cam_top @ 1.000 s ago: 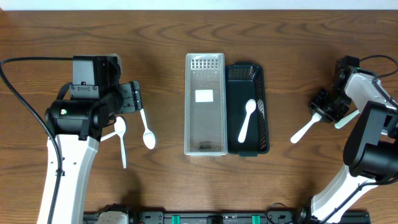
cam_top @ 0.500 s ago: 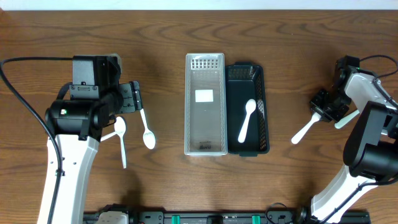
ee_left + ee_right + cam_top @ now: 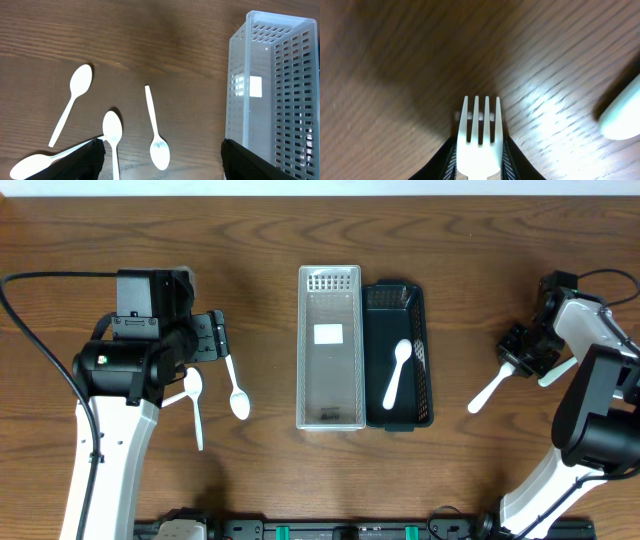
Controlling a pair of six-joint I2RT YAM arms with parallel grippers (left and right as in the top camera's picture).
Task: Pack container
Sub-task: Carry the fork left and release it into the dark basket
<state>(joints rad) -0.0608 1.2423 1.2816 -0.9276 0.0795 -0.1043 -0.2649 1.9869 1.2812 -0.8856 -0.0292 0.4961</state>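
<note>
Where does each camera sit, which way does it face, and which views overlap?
Overhead: above the table, facing straight down; both arms show.
Left wrist: faces down at spoons and the clear container; its fingers edge the bottom.
Right wrist: close above the table; its fingers clamp a fork.
Shared: overhead and left wrist both show the spoons and clear container.

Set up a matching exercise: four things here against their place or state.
Things:
1 fork
2 clear basket
3 black basket
4 left gripper

States:
A holds one spoon
B open
C empty of cutlery
D clamped in the right gripper

Pairs: 1-D, 2-C, 3-A, 4-B.
</note>
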